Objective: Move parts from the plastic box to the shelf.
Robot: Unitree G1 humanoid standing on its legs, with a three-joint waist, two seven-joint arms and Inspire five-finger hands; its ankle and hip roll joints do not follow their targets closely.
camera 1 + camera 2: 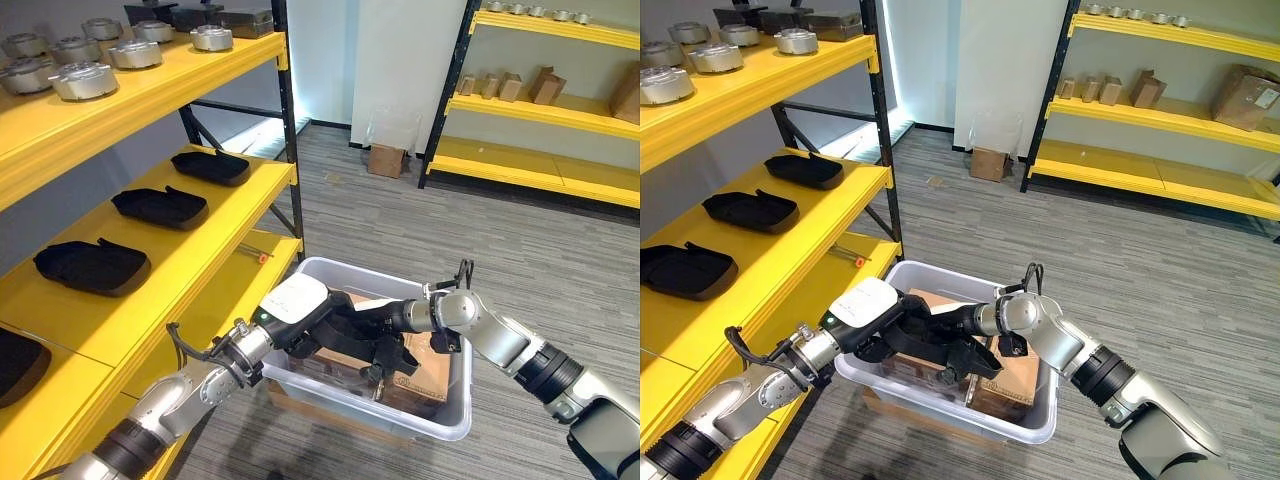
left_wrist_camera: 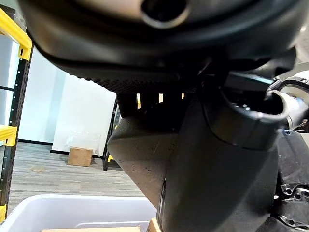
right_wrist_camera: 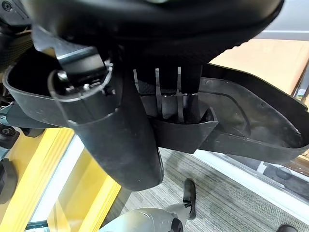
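The black moulded plastic part [image 3: 231, 121], shallow and tray-like, hangs over the plastic box [image 1: 455, 410]. The left hand [image 1: 300, 320] and right hand [image 1: 385, 325] both curl around it.

The room is evenly and brightly lit from overhead. A strong white glow is seen at the gap behind the black shelf upright [image 1: 290, 110], and a pale sheen is thrown from it onto the grey floor [image 1: 400, 215]. Soft reflections are carried by the yellow shelf [image 1: 190, 240]. The inside of the plastic box [image 1: 455, 415] is shaded by the arms. In both wrist views the near dark robot hand [image 2: 212, 159] is blurred and underexposed, while the background is rendered sharper.
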